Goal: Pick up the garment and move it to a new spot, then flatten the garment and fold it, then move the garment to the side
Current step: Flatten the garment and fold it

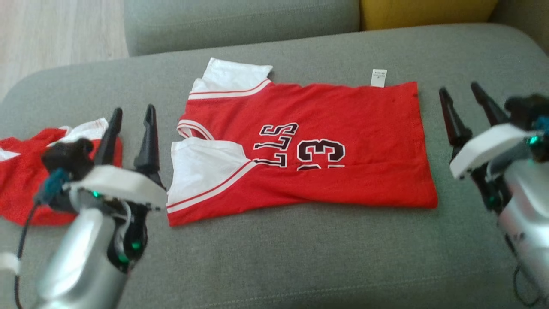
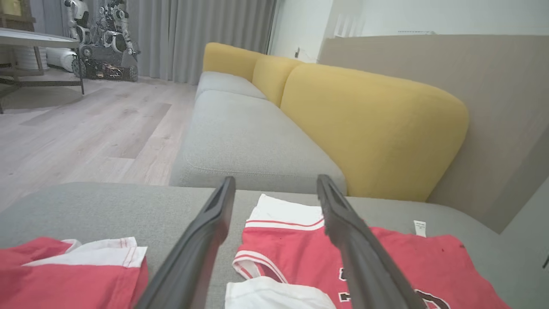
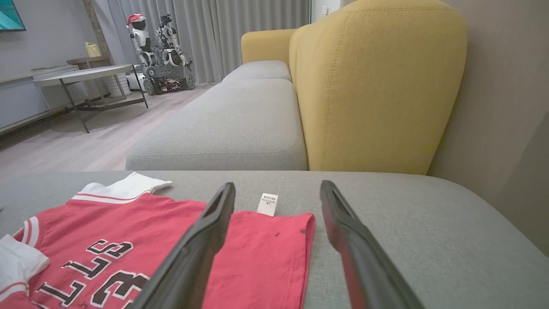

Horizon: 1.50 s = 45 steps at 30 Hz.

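Grey sofa seat (image 1: 300,257) – the broad cushion that carries everything, with a yellow backrest (image 2: 369,124) along its far edge and pale wooden floor (image 2: 85,133) past its left end. The right wrist view also shows a coffee table (image 3: 85,73) standing on that floor, far off.

Red jersey (image 1: 343,141) – the garment, spread flat at the middle of the seat, collar and white sleeves to the left, hem to the right. A lengthwise crease runs along its near part, and the black-and-white lettering is cut off at that line. One white sleeve lies at the far left corner, the other on the near left.

Second red garment (image 1: 21,189) – folded, with white trim, at the left end of the seat, well apart from the jersey.

Left end effector (image 1: 133,109) – between the two garments, just left of the jersey's collar; its two dark fingers stand apart and hold nothing.

Right end effector (image 1: 458,88) – just right of the jersey's hem, clear of the cloth; its fingers are likewise spread and empty.

White label (image 1: 378,77) – sticking out from the jersey's far edge, near the hem.
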Motion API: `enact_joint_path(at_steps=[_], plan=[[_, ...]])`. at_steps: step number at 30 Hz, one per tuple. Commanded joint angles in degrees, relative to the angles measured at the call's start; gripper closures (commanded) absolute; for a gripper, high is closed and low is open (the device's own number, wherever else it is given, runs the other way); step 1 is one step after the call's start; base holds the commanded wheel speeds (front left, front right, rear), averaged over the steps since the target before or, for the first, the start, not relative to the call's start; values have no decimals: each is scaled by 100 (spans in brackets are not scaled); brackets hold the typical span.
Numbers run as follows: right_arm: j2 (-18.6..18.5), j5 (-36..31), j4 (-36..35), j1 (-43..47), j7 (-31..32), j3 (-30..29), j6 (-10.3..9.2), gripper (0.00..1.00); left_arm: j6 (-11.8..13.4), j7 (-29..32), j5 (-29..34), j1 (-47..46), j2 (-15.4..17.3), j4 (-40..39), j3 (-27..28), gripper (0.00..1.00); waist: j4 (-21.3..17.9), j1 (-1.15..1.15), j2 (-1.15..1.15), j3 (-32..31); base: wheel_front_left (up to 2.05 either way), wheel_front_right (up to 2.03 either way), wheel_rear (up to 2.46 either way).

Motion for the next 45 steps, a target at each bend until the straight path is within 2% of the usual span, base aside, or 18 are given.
enact_joint_path(at_steps=[1,6,8,11,14,18,25,33,38,39,40,42,45], plan=[[72,-211,-126,95,-109,-126,-4,0,42,-68,112,-64,35,-319,384,0,0,0,0,-81,0,0,0],[431,-967,-456,678,-178,-901,-4,0,39,-70,320,710,-423,-590,692,0,-61,0,0,-188,0,0,0],[664,-1407,-867,1064,-182,-1483,-4,0,-22,-70,560,945,-560,-542,724,0,-115,0,0,-191,0,0,0],[912,-1781,-1278,1425,-183,-1881,-4,0,-82,-70,724,1046,-618,-255,656,0,-204,0,0,-189,0,0,0],[1113,-2084,-1693,1668,-64,-2116,-4,0,-42,-49,887,990,-589,190,555,0,-320,0,0,-163,0,0,0],[1324,-2363,-2277,1897,222,-2280,-4,0,58,183,1063,832,-530,907,399,0,-493,0,0,-109,0,0,0],[1500,-2592,-3082,2193,597,-2426,-4,0,392,471,1291,485,-442,1991,314,0,-710,0,0,50,0,0,0],[1555,-2669,-3481,2355,806,-2399,-4,0,223,772,1383,284,-412,2602,68,0,-787,0,0,170,0,0,0],[1600,-2702,-3624,2380,861,-2467,-4,0,-26,997,1352,139,-412,2906,-62,0,-773,0,0,222,0,0,0],[1603,-2711,-3640,2383,869,-2492,-4,0,-110,1037,1339,113,-418,2943,-95,36,-763,0,0,226,0,0,0],[1606,-2727,-3651,2387,877,-2528,-4,0,-190,1047,1320,90,-425,2963,-115,100,-751,0,0,229,0,0,0],[1627,-2767,-3652,2396,906,-2627,-4,0,-284,1005,1299,41,-432,2977,-136,100,-722,0,0,231,0,0,0],[1694,-2860,-3551,2435,1055,-2776,-4,0,-275,779,1258,-27,-439,2930,-72,100,-662,0,0,210,0,0,0]])
